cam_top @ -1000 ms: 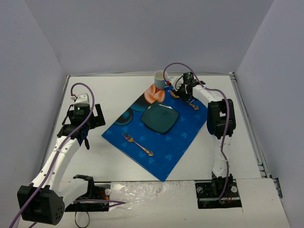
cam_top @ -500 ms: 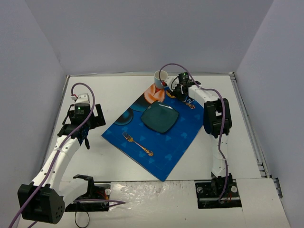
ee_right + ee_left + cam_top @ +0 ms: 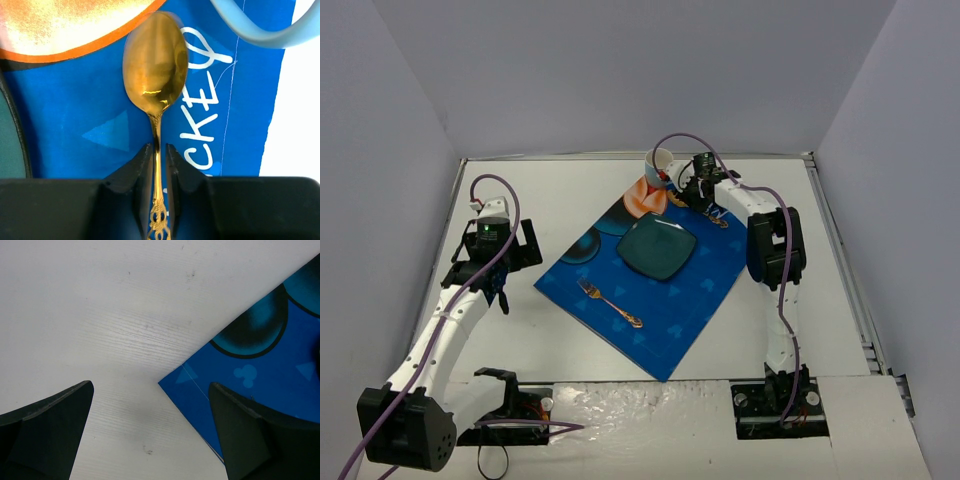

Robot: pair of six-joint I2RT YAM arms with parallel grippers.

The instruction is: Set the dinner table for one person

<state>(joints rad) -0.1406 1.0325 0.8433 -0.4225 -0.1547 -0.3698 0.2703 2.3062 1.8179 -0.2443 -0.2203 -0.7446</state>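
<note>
The white dinner table (image 3: pixel 520 190) carries a blue cartoon-print mat (image 3: pixel 690 300). On the mat lie a teal square plate (image 3: pixel 657 248), a gold fork (image 3: pixel 610 302) and a gold spoon (image 3: pixel 721 219). A cup (image 3: pixel 659 164) stands at the mat's far corner. My right gripper (image 3: pixel 698 192) is down on the mat beside the cup. In the right wrist view it (image 3: pixel 159 152) is shut on the spoon's handle, with the spoon's bowl (image 3: pixel 156 65) ahead. My left gripper (image 3: pixel 495 258) is open and empty over the table, left of the mat.
In the left wrist view my open gripper (image 3: pixel 150 440) straddles the mat's left corner (image 3: pixel 260 370) and bare table (image 3: pixel 100 315). In the right wrist view the mat's orange print, plate edge (image 3: pixel 10 135) and cup handle (image 3: pixel 255 30) surround the spoon. Grey walls enclose the table.
</note>
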